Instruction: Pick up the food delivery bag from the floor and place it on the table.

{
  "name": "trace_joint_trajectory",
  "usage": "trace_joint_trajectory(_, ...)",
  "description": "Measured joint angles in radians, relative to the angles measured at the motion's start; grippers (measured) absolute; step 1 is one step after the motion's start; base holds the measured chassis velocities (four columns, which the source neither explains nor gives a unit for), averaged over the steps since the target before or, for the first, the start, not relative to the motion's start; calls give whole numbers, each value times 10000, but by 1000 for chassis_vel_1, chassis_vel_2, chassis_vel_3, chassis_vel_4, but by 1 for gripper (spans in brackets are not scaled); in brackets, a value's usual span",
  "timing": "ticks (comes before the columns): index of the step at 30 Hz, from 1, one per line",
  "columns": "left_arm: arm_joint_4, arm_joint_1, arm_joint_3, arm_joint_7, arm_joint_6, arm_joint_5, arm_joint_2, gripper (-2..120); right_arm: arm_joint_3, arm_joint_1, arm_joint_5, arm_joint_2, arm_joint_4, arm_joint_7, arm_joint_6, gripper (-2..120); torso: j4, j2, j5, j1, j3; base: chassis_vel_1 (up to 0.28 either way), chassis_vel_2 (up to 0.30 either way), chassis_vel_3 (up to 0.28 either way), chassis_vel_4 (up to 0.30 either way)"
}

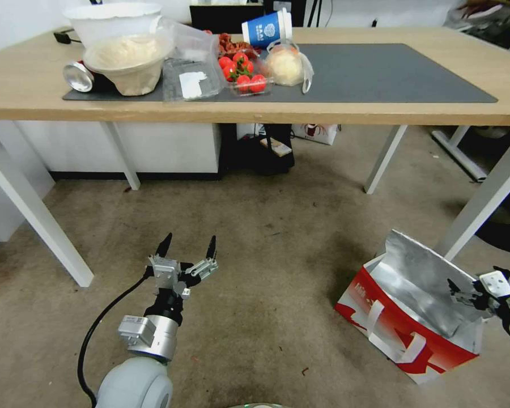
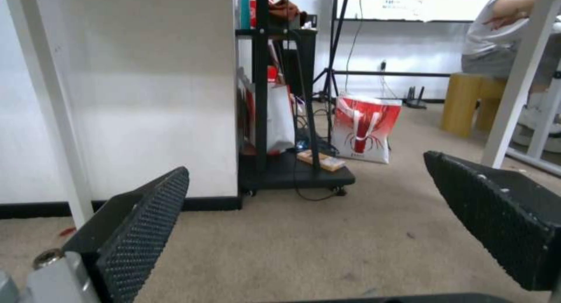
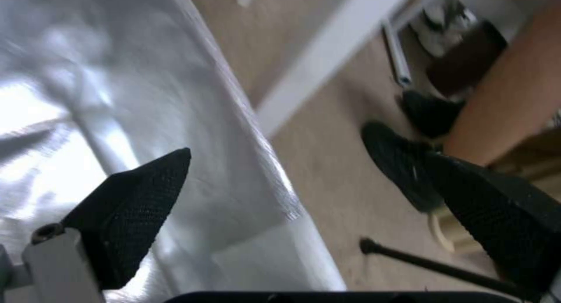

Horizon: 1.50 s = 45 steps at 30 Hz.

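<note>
The food delivery bag (image 1: 405, 314) sits on the floor (image 1: 266, 272), upright and turned at a slant, just in front of the worktop (image 1: 379, 102) and beside its white leg. The right tool (image 1: 464, 294) is right at the bag's open mouth, spread wide. In the right wrist view one ribbed black finger (image 3: 137, 206) lies over the crinkled silver foil lining while the other (image 3: 502, 215) sits outside the raised edge, over carpet, so the bag's wall (image 3: 245, 154) stands between them, not yet pinched.

The bag is boxy, red on its side panel, with flat white handles; the carpet is dull brownish-grey and stained.

The left tool (image 1: 188, 247) hovers low over bare carpet, well apart from the bag, fingers pointing towards the worktop and spread wide, holding nothing.
</note>
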Motion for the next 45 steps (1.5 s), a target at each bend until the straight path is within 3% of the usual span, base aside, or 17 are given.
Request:
trace_joint_trajectory(9, 52, 21, 74, -21, 23, 129, 11, 100, -313, 703, 112, -45, -800, 18, -288, 100, 0, 4, -2, 1, -1, 0, 0, 0, 0)
trace_joint_trajectory(14, 30, 2, 122, -85, 128, 181, 25, 100, -468, 876, 322, -235, -700, -245, -1300, 100, 2, 7, -3, 1, 0, 0, 0, 0, 0)
trace_joint_trajectory(22, 153, -234, 361, -122, 277, 181, 160, 100, -455, 928, 298, -380, -915, -454, -1860, 100, -3, 10, -4, 2, 0, 0, 0, 0, 0)
trace_joint_trajectory(45, 232, -319, 301, -196, 244, 139, 297, 100, -1398, 1637, -116, 107, -2148, -573, -831, 100, 0, 13, -5, 3, -1, 0, 0, 0, 0)
